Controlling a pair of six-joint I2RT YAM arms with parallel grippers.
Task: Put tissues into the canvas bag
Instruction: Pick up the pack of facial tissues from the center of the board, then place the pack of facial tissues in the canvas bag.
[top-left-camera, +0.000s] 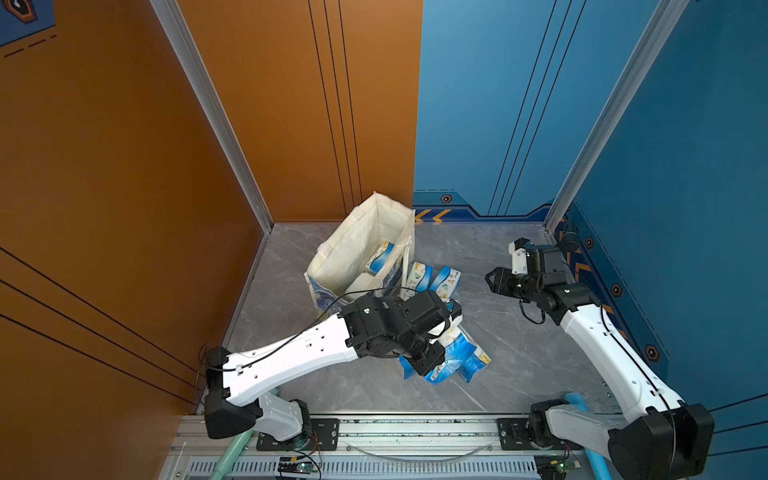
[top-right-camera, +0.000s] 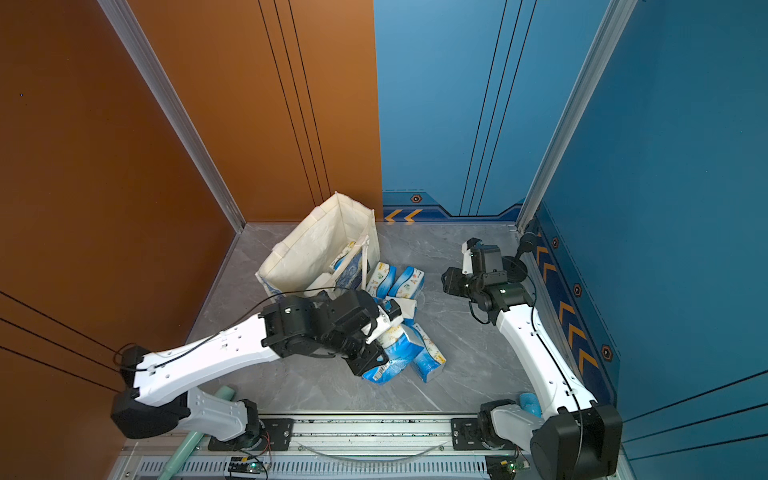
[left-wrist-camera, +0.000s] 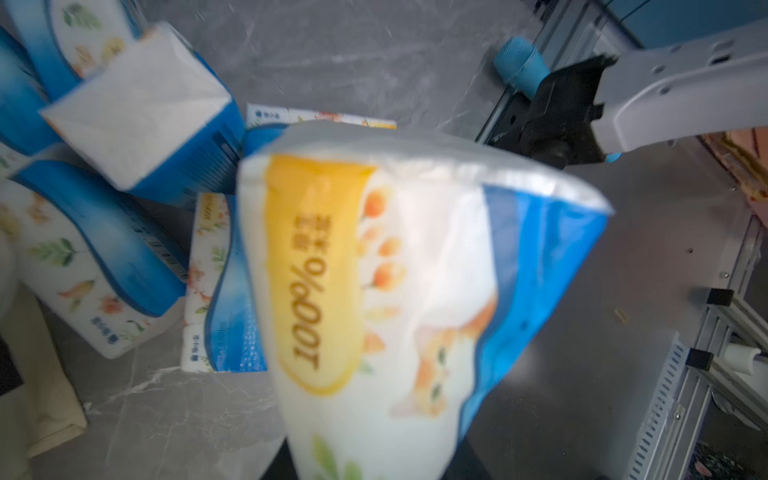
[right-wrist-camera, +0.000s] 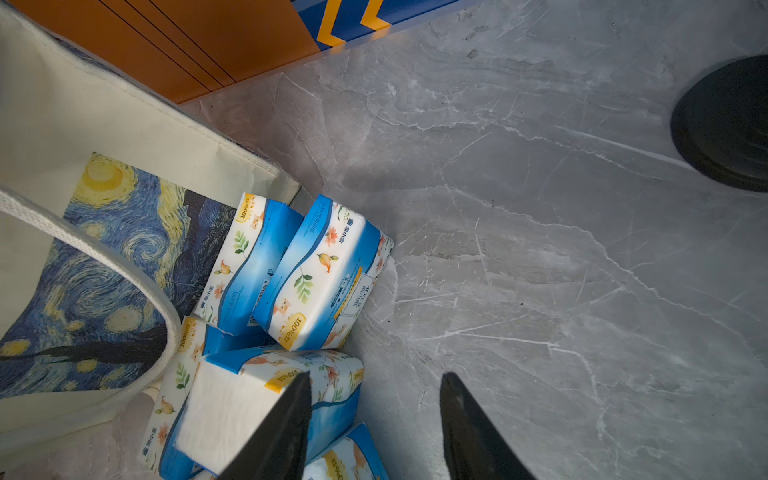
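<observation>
- Grey marbled floor (top-left-camera: 519, 332) runs between orange and blue walls in both top views. The canvas bag (top-left-camera: 357, 245) stands open at the far left with packs inside (top-left-camera: 380, 255). Loose packs (top-left-camera: 461, 357) lie heaped just to its right and nearer.
- The left claw (top-left-camera: 454, 318) hangs over that heap, just near-right of the bag's mouth. The right claw (top-right-camera: 446, 280) hovers well apart on the far right, over bare floor.
- Left wrist view: the held pack (left-wrist-camera: 395, 291) fills the picture, raised well above the loose packs (left-wrist-camera: 99, 266) on the floor. It hides the jaws, so their width cannot be read, but the pack hanging there says they are clamped on it. Cream cloth of the bag (left-wrist-camera: 41, 395) shows at the edge.
- Right wrist view: the right claw (right-wrist-camera: 374, 376) stands about half open, with only floor and parts of loose packs seen between its dark fingers. Loose packs (right-wrist-camera: 324, 274) lie just left of it, against the bag's painted side (right-wrist-camera: 116, 249) and under its loop handle (right-wrist-camera: 83, 239).
- Judgement: the step is carrying this pack into the bag. The mouth is far and left of the left claw, so lift first, clearing the near rim and the loop handle. Then move across and let go only when the pack is over the lining. A soft wrapped pack may sag or slip, so move steadily.
</observation>
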